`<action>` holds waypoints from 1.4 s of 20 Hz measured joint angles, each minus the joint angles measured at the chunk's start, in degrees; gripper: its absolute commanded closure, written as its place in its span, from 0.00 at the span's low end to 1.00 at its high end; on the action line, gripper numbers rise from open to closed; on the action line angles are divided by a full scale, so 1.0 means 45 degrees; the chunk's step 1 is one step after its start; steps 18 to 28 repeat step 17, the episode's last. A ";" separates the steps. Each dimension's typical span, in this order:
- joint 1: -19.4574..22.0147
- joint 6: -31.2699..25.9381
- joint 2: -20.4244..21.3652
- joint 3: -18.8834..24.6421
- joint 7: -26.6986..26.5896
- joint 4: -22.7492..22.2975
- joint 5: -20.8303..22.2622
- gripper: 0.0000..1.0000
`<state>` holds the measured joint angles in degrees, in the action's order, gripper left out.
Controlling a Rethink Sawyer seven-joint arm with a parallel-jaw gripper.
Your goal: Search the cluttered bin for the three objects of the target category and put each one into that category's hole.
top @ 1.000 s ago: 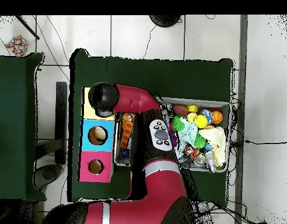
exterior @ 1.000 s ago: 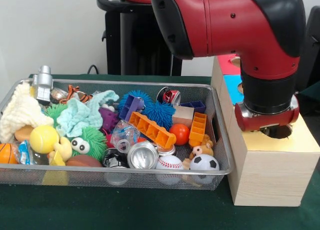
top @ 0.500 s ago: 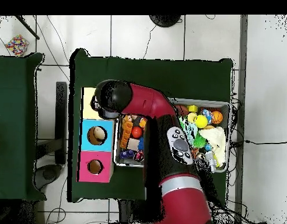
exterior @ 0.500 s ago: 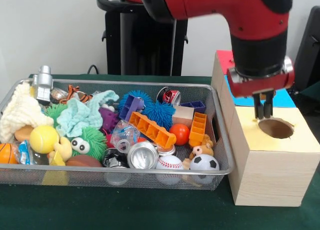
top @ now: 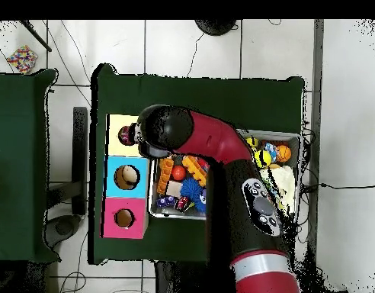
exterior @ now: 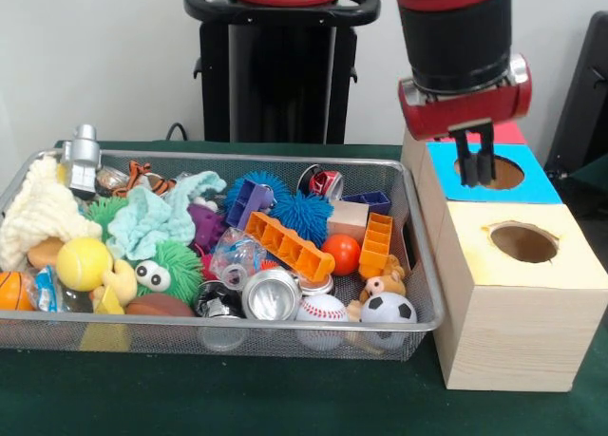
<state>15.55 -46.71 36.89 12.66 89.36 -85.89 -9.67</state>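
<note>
My gripper [exterior: 476, 166] hangs above the wooden box, in front of the blue hole [exterior: 496, 174]. It is closed, with nothing between its fingers. The yellow hole [exterior: 523, 242] lies nearer the box's front, below and to the right of the gripper. The wire bin [exterior: 424, 265] holds a yellow ball [exterior: 84, 263], an orange ball [exterior: 342, 254], a baseball [exterior: 322, 310], a soccer ball [exterior: 388, 309], cans [exterior: 271, 293], orange blocks [exterior: 290, 246] and soft toys. In the overhead view the arm [top: 221, 164] crosses the bin [top: 153, 204] and hides part of it.
The box's three tops show in the overhead view: yellow [top: 114, 122], blue [top: 113, 177] and pink [top: 111, 218]. A black stand [exterior: 280, 66] rises behind the bin. Green cloth [exterior: 237, 398] covers the table in front.
The arm has risen from the yellow hole and swung toward the bin. The gripper is now higher, and the yellow hole is uncovered.
</note>
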 measured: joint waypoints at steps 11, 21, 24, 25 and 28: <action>0.1280 0.3164 0.1623 0.0035 0.0000 -0.2131 0.1596 1.00; 0.1521 0.4158 0.1954 -0.0044 0.0000 -0.2577 0.2472 1.00; 0.1521 0.4158 0.1954 -0.0044 0.0000 -0.2577 0.2472 1.00; 0.1521 0.4158 0.1954 -0.0044 0.0000 -0.2577 0.2472 1.00; 0.1521 0.4158 0.1954 -0.0044 0.0000 -0.2577 0.2472 1.00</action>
